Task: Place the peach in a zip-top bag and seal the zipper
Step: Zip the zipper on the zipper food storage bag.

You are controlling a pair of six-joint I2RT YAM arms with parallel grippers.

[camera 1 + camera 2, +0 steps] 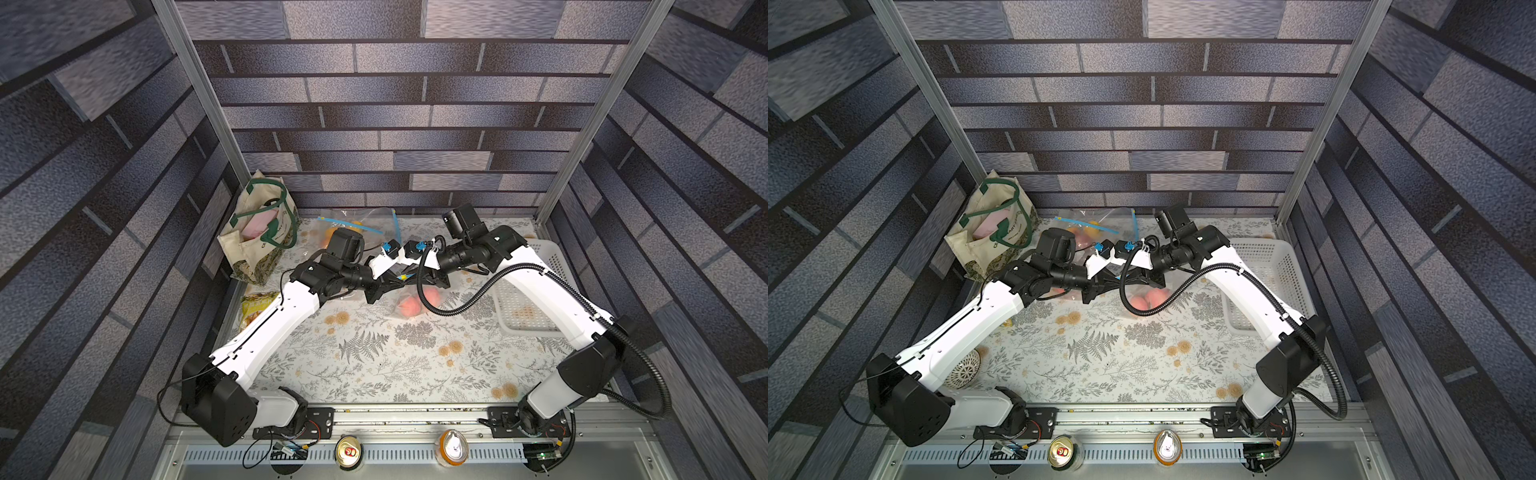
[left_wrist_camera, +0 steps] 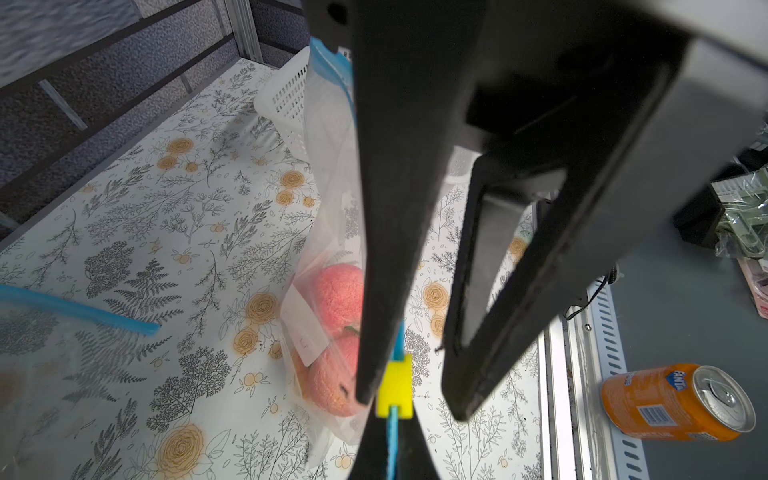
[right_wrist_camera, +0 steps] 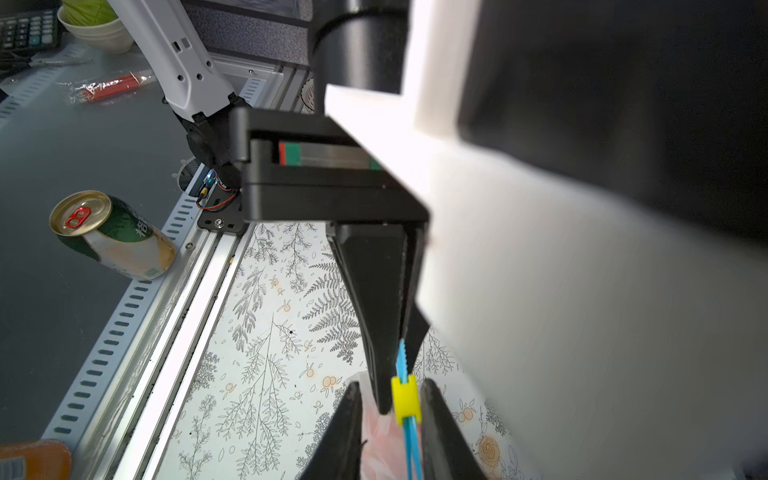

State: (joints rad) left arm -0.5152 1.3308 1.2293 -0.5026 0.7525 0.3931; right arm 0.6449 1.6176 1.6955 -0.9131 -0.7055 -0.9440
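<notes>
Left gripper [image 2: 392,453] pinches the bag's [image 2: 328,187] blue zipper [image 3: 413,449]. Right gripper [image 3: 391,384] straddles the yellow slider [image 3: 405,399], spread, a gap showing. In the top right view the arms [image 1: 270,328] hide this. Peaches [image 2: 336,295] blur behind plastic.

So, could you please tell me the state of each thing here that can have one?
Left gripper: jaws shut on the zipper strip.
Right gripper: jaws open astride the yellow slider.
Zip-top bag: held by its top edge, two peaches inside.
Second bag: lying at the back, fruit inside.
Tote bag: upright, open.
Fanta can: upright.
</notes>
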